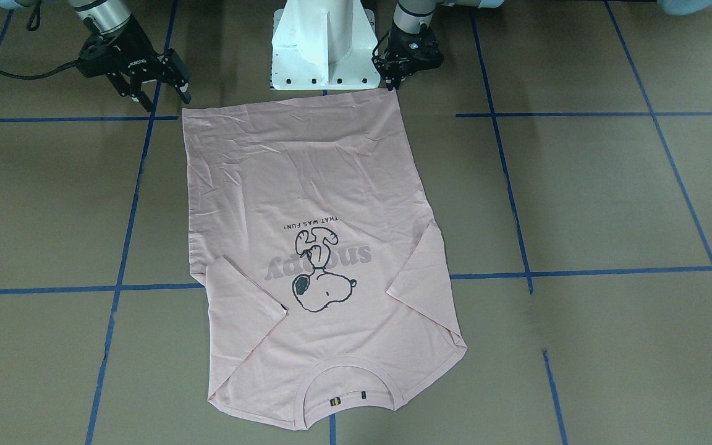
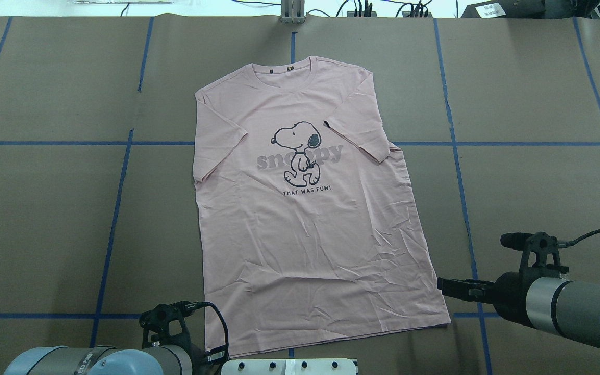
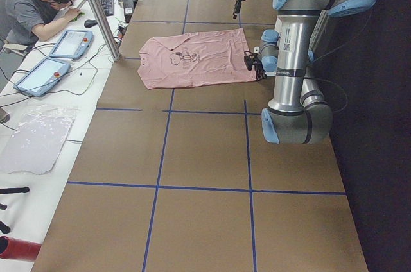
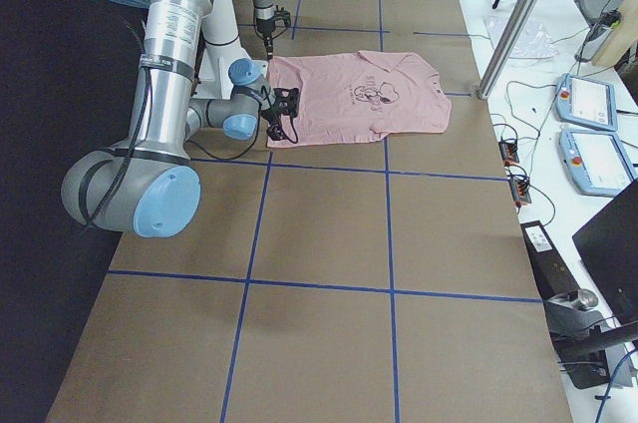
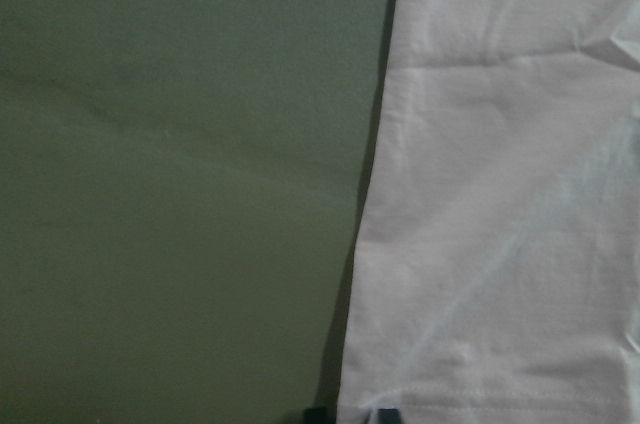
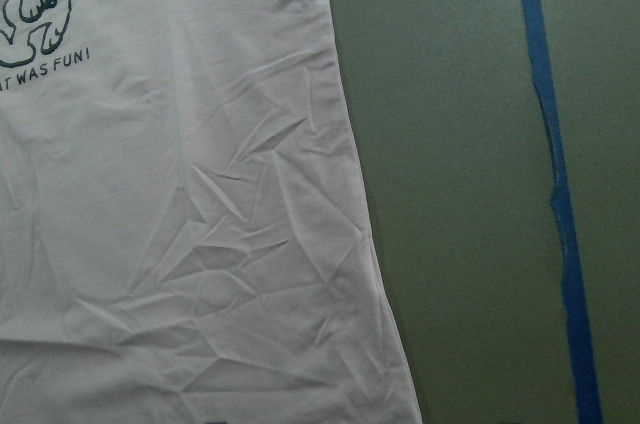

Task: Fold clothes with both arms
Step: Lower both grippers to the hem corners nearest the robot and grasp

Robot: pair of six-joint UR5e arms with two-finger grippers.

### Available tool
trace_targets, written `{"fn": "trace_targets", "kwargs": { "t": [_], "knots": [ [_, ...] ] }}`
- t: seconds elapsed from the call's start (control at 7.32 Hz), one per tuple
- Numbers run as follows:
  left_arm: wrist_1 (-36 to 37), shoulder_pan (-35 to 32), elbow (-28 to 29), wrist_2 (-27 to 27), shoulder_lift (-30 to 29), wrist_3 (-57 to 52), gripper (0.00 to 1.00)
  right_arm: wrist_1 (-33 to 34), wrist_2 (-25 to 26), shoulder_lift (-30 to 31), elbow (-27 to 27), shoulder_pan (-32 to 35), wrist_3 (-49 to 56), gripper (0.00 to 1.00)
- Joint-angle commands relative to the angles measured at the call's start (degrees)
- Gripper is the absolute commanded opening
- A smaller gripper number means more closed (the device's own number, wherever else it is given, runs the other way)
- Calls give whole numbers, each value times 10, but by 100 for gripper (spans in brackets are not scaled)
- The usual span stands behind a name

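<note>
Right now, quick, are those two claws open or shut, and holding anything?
Left gripper: at a hem corner of the T-shirt; shut or nearly shut; cannot tell if still closing.
Right gripper: open, holding nothing.

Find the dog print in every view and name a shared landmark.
Front-facing: dog print upside down, near centre, lower half.
Overhead: upright, centre, upper half.
Exterior left: tiny, upper middle.
Exterior right: tiny, upper middle.
Left wrist: not in it.
Right wrist: only its body and feet, top left corner.
Landmark: THAT WAS FUN! lettering at its feet, readable front-facing, overhead, right wrist.
</note>
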State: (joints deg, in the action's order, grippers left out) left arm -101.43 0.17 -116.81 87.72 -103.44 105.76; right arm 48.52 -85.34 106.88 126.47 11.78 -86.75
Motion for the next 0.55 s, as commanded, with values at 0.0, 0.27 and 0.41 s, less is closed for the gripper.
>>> {"fn": "trace_targets", "kwargs": {
  "t": [0.0, 0.27, 0.41],
  "knots": [
    [0, 0, 1, 0, 0, 0, 8, 0, 0, 0, 0, 0, 0, 94],
    [0, 0, -1, 0, 0, 0, 7, 0, 0, 0, 0, 0, 0, 94],
    [0, -1, -5, 1, 0, 0, 0, 0, 0, 0, 0, 0, 0, 93]
  ]
}}
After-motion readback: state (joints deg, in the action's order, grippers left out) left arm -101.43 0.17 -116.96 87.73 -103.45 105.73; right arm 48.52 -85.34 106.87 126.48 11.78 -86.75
